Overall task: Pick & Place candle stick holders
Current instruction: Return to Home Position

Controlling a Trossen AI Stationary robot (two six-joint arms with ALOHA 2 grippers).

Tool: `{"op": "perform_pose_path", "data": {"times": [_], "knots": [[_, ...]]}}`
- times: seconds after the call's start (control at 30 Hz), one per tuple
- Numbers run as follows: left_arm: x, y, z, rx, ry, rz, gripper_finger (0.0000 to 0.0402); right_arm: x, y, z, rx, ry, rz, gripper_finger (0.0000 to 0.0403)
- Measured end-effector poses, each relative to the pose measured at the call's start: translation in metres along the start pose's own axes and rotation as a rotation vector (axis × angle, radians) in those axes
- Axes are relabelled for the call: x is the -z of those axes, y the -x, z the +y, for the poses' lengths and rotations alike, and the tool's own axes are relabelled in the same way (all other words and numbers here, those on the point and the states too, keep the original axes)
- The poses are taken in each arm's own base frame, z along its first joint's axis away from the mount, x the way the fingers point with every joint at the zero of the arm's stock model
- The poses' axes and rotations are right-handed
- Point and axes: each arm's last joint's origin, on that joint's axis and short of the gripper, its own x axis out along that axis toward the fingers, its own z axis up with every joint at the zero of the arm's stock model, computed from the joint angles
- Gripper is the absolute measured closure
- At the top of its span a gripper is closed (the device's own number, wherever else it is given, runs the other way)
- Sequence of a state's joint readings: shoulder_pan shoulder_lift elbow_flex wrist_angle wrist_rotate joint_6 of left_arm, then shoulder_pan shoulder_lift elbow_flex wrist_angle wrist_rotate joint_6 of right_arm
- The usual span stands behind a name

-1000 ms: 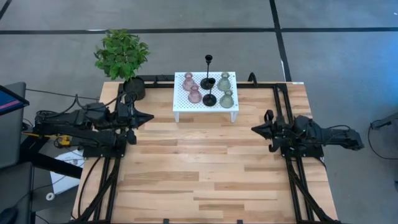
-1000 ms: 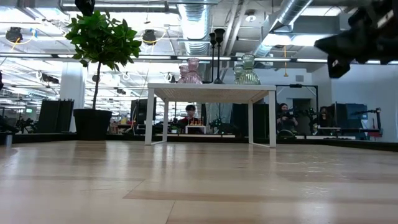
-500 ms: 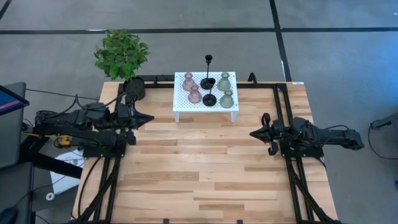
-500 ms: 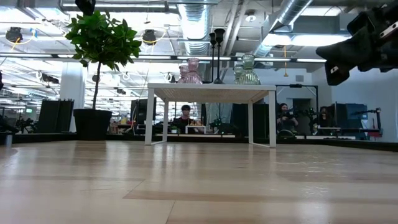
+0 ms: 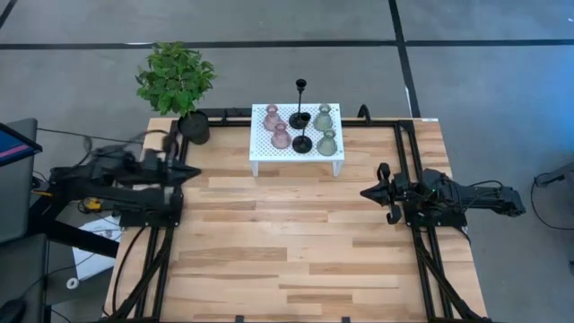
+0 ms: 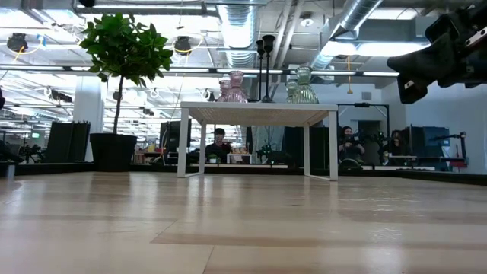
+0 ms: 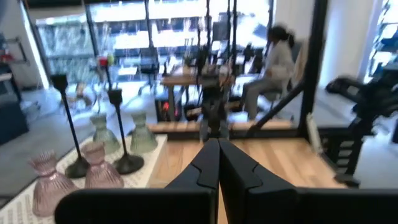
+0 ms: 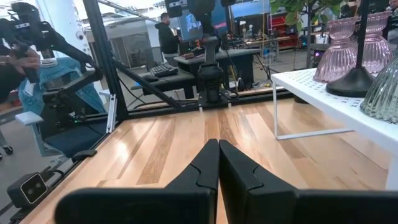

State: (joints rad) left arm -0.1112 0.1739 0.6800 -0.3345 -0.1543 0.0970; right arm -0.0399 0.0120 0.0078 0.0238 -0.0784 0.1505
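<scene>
**Homing: holders placed, arms clear**

All six holders [image 5: 281, 136] stand on the shelf [image 5: 262, 151], at the bench's [image 5: 296, 242] 12 o'clock. Left claw [image 5: 190, 170] at 9, right claw [image 5: 366, 191] at 3, both pinched together, empty. Advise level retraction, away from the shelf.

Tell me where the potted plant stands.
In the high view, the potted plant stands at the top-left corner of the table, just left of the white shelf.

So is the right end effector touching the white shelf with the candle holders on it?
Apart. The high view shows a stretch of wooden table between the right end effector and the white shelf.
</scene>
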Motion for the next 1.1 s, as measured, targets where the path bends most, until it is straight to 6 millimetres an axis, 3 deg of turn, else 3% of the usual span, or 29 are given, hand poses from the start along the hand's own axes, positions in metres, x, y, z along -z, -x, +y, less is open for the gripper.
{"op": "perform_pose_path", "data": {"times": [0.13, 0.3, 0.67, 1.1], "knots": [[0.003, 0.024, 0.002, 0.035, 0.065, -0.025, 0.04, 0.0, 0.0, 0.0, 0.0, 0.0, 0.0, 0.0403], [0.014, 0.032, 0.003, 0.025, 0.102, -0.038, 0.04, 0.0, 0.0, 0.0, 0.001, 0.0, 0.001, 0.0403], [0.062, 0.004, -0.004, -0.051, 0.058, 0.06, 0.04, 0.0, 0.0, 0.0, 0.001, 0.0, 0.001, 0.0403], [0.136, -0.023, -0.019, 0.069, 0.13, 0.057, 0.04, 0.0, 0.0, 0.0, 0.001, 0.0, 0.002, 0.0403]]}}
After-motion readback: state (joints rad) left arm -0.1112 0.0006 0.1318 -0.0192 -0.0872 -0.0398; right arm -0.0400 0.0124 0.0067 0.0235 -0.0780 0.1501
